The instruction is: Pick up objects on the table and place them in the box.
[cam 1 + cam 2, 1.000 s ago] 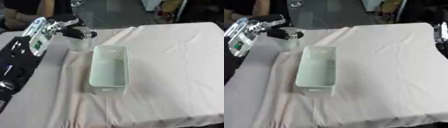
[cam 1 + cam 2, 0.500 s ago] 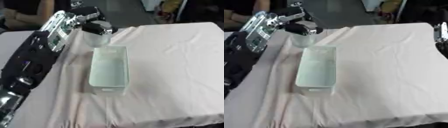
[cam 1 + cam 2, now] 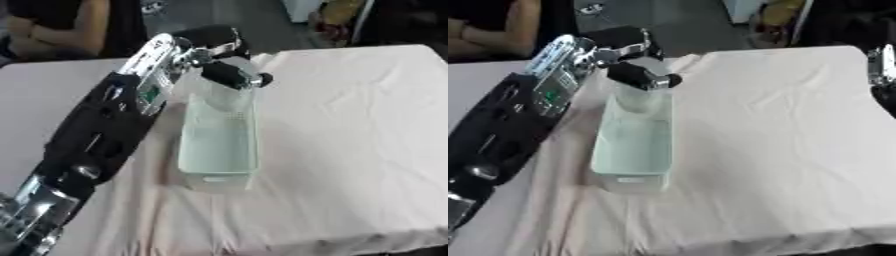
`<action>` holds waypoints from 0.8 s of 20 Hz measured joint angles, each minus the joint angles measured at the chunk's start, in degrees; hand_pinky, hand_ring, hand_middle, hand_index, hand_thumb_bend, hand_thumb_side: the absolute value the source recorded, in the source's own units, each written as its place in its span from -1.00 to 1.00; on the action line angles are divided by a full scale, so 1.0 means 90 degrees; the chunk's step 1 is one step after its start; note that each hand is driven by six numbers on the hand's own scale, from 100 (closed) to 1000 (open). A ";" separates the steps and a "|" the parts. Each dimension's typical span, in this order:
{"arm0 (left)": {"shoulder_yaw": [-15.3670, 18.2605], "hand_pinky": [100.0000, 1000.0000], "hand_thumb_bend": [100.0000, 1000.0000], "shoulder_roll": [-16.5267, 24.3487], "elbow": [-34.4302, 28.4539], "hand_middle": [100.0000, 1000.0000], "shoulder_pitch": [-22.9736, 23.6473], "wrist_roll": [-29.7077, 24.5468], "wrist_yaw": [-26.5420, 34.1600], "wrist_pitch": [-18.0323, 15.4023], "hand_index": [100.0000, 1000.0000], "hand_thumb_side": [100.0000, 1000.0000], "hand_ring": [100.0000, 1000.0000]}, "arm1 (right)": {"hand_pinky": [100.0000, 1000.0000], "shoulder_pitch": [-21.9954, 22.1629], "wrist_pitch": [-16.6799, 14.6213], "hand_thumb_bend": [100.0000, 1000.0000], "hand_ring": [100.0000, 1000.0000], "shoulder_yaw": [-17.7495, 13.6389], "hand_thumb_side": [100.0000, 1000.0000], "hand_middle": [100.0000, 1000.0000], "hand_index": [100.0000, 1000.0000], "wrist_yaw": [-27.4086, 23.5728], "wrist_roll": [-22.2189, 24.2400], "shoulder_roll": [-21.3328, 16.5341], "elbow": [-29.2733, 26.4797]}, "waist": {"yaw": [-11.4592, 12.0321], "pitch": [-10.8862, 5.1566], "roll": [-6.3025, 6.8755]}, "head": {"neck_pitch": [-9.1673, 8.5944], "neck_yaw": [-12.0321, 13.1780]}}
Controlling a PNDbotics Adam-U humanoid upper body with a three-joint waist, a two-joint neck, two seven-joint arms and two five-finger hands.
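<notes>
You are looking down at a table (image 3: 350,150) draped in a pale pink cloth, creased and rumpled, with a loose fold bunched along its left side. Beyond the far edge at 12 o'clock the floor is dark and the shapes there are too blurred to name.

Near the middle of the cloth, a little toward 9 o'clock, sits the box (image 3: 217,150), a long rectangular bin of pale mint plastic, open at the top, with small holes in its walls and a moulded lip at its near end. I can read no writing on it.

Your left hand (image 3: 223,67) reaches in from the 7 o'clock corner on a black arm with silver parts and a small green-lit panel near the wrist. Its fingers are curled around a clear cup (image 3: 229,95), a see-through plastic or glass tumbler, which hangs upright over the far end of the box at about 11 o'clock. It does not touch the box floor.

Your right hand (image 3: 883,75) shows only as a dark sliver at the 3 o'clock edge of the right eye view; I cannot tell how its fingers stand.
</notes>
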 measured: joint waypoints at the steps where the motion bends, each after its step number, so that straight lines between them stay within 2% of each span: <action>1: -0.0019 -1.00 -1.00 -0.0005 -0.0016 -0.71 0.0037 0.0003 -0.0046 -0.0025 -0.76 -0.92 -1.00 | 0.34 -0.0002 0.0000 -1.00 0.74 0.0000 0.13 0.96 1.00 0.0000 0.0000 0.0001 0.0000 | -0.0003 0.0000 0.0000 | 0.0000 0.0000; 2: -0.0034 -1.00 -1.00 -0.0005 -0.0017 -0.70 0.0068 0.0008 -0.0089 -0.0047 -0.73 -0.87 -1.00 | 0.34 -0.0003 0.0000 -1.00 0.74 0.0000 0.13 0.96 1.00 0.0000 0.0000 0.0001 0.0000 | -0.0002 0.0000 0.0000 | 0.0000 0.0000; 3: -0.0039 -1.00 -0.91 -0.0004 -0.0017 -0.53 0.0095 0.0027 -0.0136 -0.0070 -0.38 -1.00 -0.98 | 0.34 -0.0003 0.0000 -1.00 0.74 0.0000 0.13 0.96 1.00 0.0000 0.0001 0.0001 0.0000 | -0.0001 0.0000 0.0000 | 0.0000 0.0000; 4: -0.0055 -1.00 -1.00 0.0001 -0.0028 -0.58 0.0099 0.0052 -0.0210 -0.0106 -0.44 -1.00 -1.00 | 0.34 -0.0004 0.0000 -1.00 0.74 0.0000 0.13 0.96 1.00 0.0000 0.0003 0.0001 0.0000 | 0.0000 0.0000 0.0000 | 0.0000 0.0000; 5: -0.0077 -0.14 0.52 0.0005 -0.0070 0.17 0.0108 0.0077 -0.0315 -0.0170 0.35 -0.10 0.06 | 0.34 -0.0004 0.0003 -1.00 0.74 0.0000 0.13 0.96 1.00 0.0000 0.0006 0.0001 0.0000 | 0.0000 0.0000 0.0000 | 0.0000 0.0000; 6: -0.0113 -0.28 0.37 0.0014 -0.0139 0.09 0.0121 0.0086 -0.0472 -0.0276 0.29 -0.21 -0.05 | 0.34 -0.0004 0.0007 -1.00 0.74 0.0000 0.13 0.96 1.00 0.0000 0.0011 0.0001 0.0000 | 0.0000 0.0000 0.0001 | 0.0000 0.0000; 7: -0.0144 0.66 0.94 0.0023 -0.0223 0.68 0.0134 0.0077 -0.0660 -0.0399 0.88 0.58 0.74 | 0.34 -0.0004 0.0010 -1.00 0.74 0.0000 0.13 0.96 1.00 0.0000 0.0014 0.0001 0.0000 | 0.0000 0.0000 0.0001 | 0.0000 0.0000; 8: -0.0170 0.63 0.90 0.0045 -0.0309 0.66 0.0146 0.0056 -0.0874 -0.0528 0.87 0.59 0.71 | 0.34 -0.0004 0.0012 -1.00 0.74 0.0000 0.13 0.96 1.00 0.0000 0.0016 0.0001 0.0000 | 0.0000 0.0000 0.0002 | 0.0000 0.0000; 9: -0.0190 0.95 0.94 0.0072 -0.0381 0.84 0.0150 0.0031 -0.1093 -0.0650 0.95 0.81 0.94 | 0.34 -0.0004 0.0015 -1.00 0.74 0.0000 0.13 0.96 1.00 0.0000 0.0019 0.0001 0.0000 | 0.0001 0.0000 0.0002 | 0.0000 0.0000; 10: -0.0197 0.99 0.95 0.0095 -0.0441 0.86 0.0168 -0.0001 -0.1302 -0.0755 0.97 0.84 0.96 | 0.34 -0.0005 0.0018 -1.00 0.74 0.0000 0.13 0.96 1.00 0.0000 0.0022 0.0001 0.0000 | 0.0001 0.0000 0.0002 | 0.0000 0.0000; 16: -0.0209 1.00 0.97 0.0201 -0.0482 0.94 0.0342 -0.0171 -0.2056 -0.1002 1.00 0.92 1.00 | 0.34 -0.0005 0.0020 -1.00 0.74 0.0000 0.13 0.96 1.00 0.0000 0.0025 0.0002 0.0000 | 0.0009 0.0000 0.0006 | 0.0000 0.0000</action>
